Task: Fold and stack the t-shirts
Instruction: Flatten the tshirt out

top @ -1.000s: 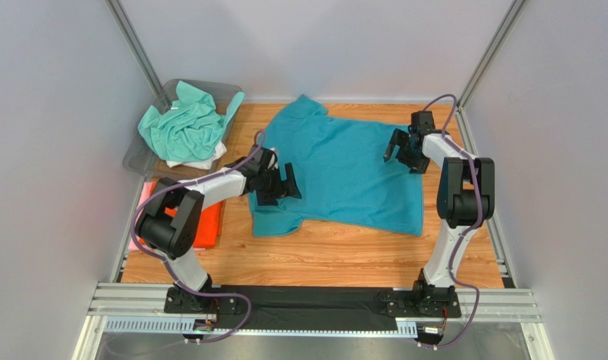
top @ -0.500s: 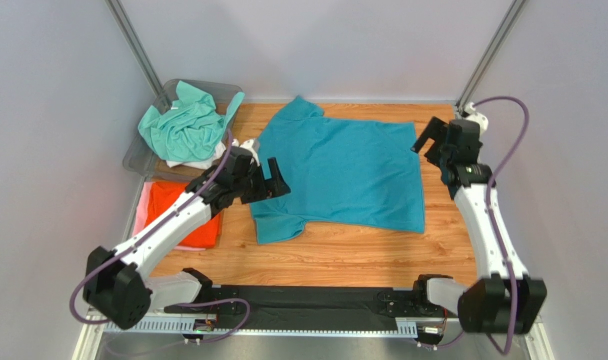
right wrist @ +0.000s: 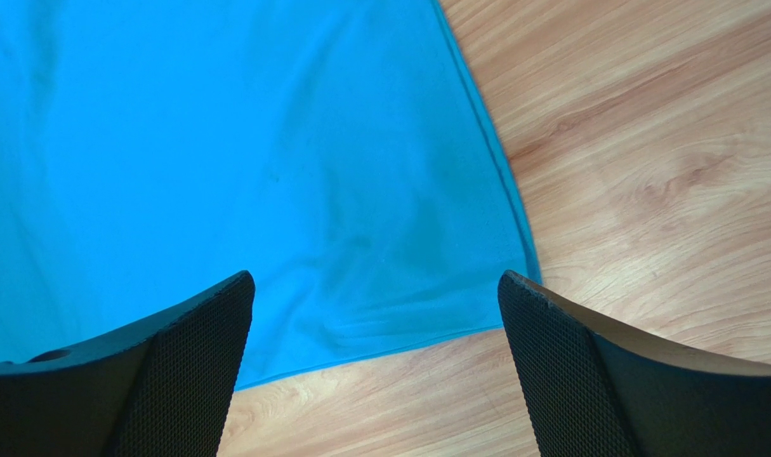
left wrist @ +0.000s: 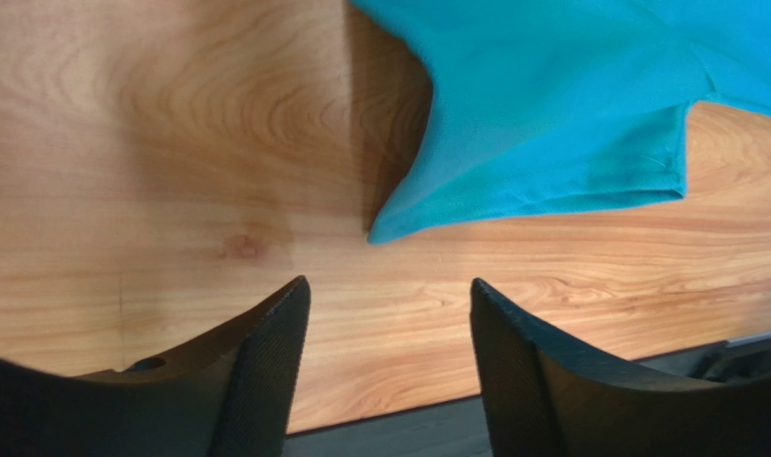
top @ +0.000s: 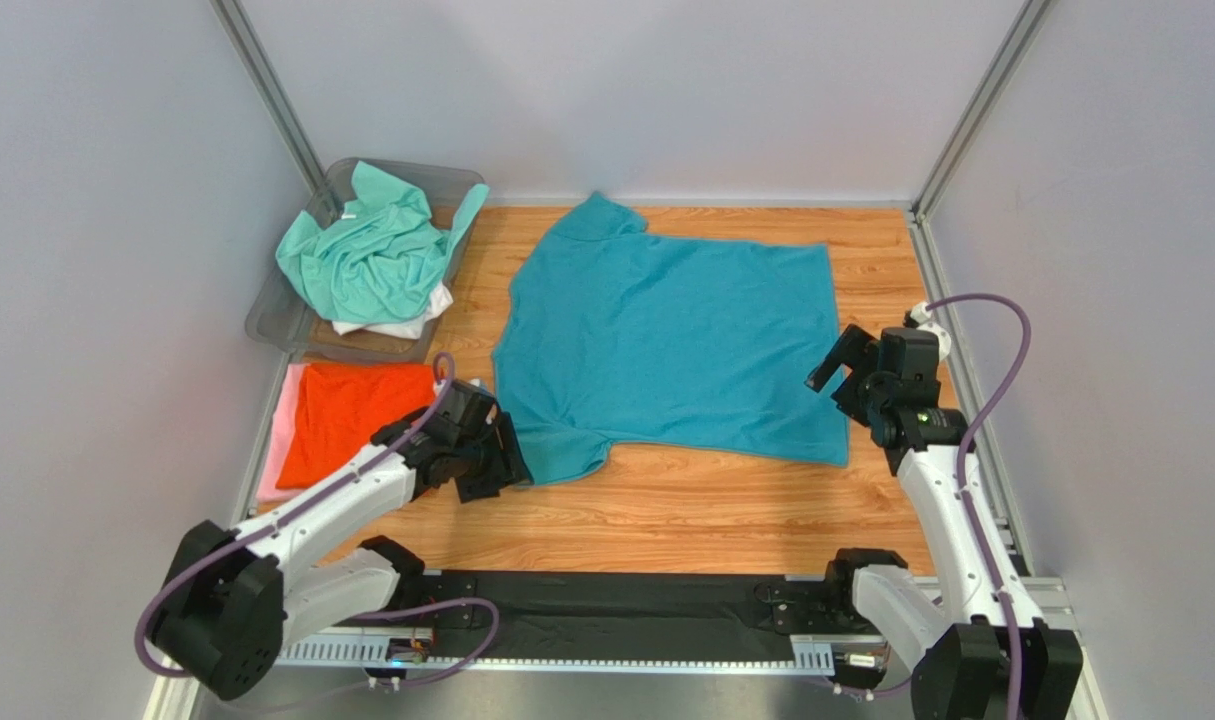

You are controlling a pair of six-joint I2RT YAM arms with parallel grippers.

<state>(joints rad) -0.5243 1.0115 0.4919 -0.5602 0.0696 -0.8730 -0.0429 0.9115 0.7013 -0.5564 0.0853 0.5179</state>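
Note:
The teal-blue t-shirt (top: 673,345) lies spread flat on the wooden table, neck to the left. My left gripper (top: 496,462) is open and empty beside its near-left sleeve (left wrist: 551,143). My right gripper (top: 846,375) is open and empty over its near-right hem corner (right wrist: 437,286). A folded orange t-shirt (top: 355,420) lies on a pale pink one (top: 277,450) at the left. A crumpled mint-green t-shirt (top: 370,255) lies on a white one (top: 410,320) in the bin.
A clear grey plastic bin (top: 283,312) stands at the back left. Metal frame posts (top: 275,98) rise at both back corners. A black strip (top: 613,600) and the arm bases run along the near edge.
Both arms have drawn back toward the near edge. The left gripper moved from the shirt's left side to its near-left sleeve; the right moved from the far-right edge to the near-right hem corner.

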